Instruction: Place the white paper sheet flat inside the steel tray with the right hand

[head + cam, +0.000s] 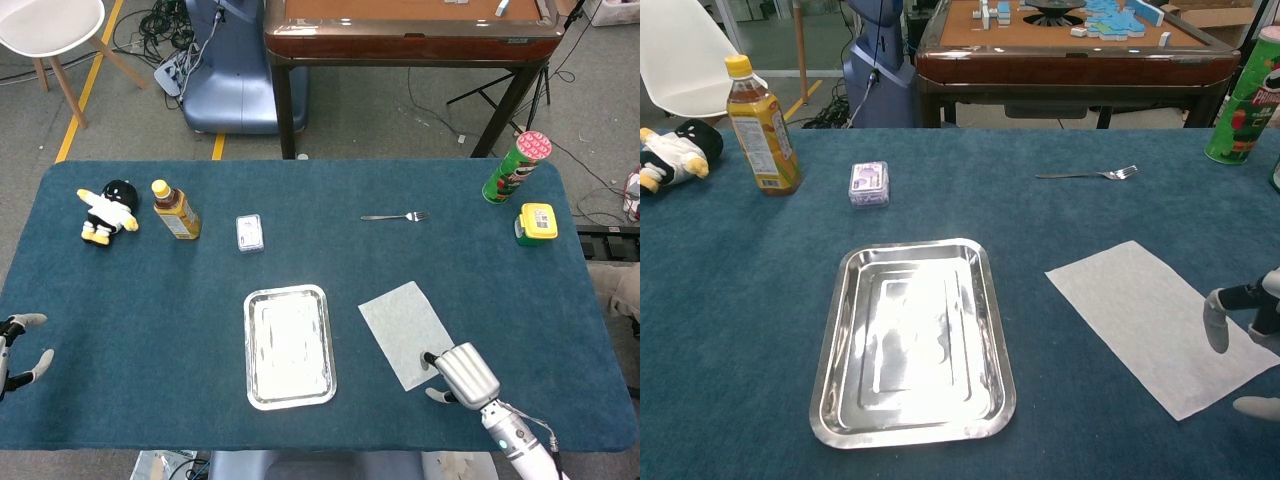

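The white paper sheet lies flat on the blue table, slightly skewed, just right of the steel tray and apart from it; the tray sits near the middle of the table's near half and holds nothing but reflections. The right hand hangs at the sheet's near right corner, close to the table's near edge, fingers apart and gripping nothing; one fingertip points down over the sheet's right edge, though whether it touches the paper cannot be told, and another fingertip shows just off the sheet toward the near edge. The left hand sits at the table's left edge, well away from the tray, fingers spread and holding nothing. Along the far side of the table, from the left corner, stand a small penguin plush, a bottle of brown drink with a yellow cap and a small clear packet; a fork lies further right. Near the far right corner stand a green crisp tube and, just nearer along the right edge, a yellow box.
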You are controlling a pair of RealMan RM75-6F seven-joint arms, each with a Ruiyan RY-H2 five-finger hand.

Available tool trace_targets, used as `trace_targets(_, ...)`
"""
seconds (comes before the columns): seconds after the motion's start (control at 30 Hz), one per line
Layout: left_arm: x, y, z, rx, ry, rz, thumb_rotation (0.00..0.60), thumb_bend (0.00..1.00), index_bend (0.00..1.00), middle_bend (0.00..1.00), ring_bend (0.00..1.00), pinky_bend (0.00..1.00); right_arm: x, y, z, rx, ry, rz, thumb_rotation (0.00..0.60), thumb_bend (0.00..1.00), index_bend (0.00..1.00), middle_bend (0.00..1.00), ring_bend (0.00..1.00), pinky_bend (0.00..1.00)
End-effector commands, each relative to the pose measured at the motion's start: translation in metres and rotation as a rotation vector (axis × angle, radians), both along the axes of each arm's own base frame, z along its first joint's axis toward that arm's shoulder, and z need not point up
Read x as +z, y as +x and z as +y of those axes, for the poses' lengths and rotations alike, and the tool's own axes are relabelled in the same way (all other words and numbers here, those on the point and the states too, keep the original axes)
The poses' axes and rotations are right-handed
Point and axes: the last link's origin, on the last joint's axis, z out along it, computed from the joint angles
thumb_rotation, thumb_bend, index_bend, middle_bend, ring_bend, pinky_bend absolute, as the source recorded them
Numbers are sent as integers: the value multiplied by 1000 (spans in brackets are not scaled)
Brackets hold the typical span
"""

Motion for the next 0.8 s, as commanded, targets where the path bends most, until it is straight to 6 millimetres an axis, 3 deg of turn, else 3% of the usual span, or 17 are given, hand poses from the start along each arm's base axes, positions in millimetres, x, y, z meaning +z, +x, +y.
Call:
trace_targets(0.03, 0, 0, 0, -1, 0, 0, 600, 278, 346, 379, 382, 546, -3, 0, 0, 0, 5, 5, 600, 0, 533, 1000, 1000, 1000)
trace_targets(0.33, 1, 0, 0, 1, 3, -1, 600, 279, 346, 379, 382, 546, -10, 2, 0, 2, 11, 13, 600, 0, 529, 1000, 1000, 1000)
trace_targets(0.6, 3, -1, -2, -1, 8, -4, 600, 278, 346, 379, 383, 547, -15, 3, -1, -4, 22, 22, 600, 0, 384, 1000, 1000, 1000)
trace_targets(0.8, 4, -1, -2, -1, 10, -7, 600, 278, 346, 379, 382, 546, -19, 4, -2, -8, 28, 23, 600, 0, 367, 1000, 1000, 1000)
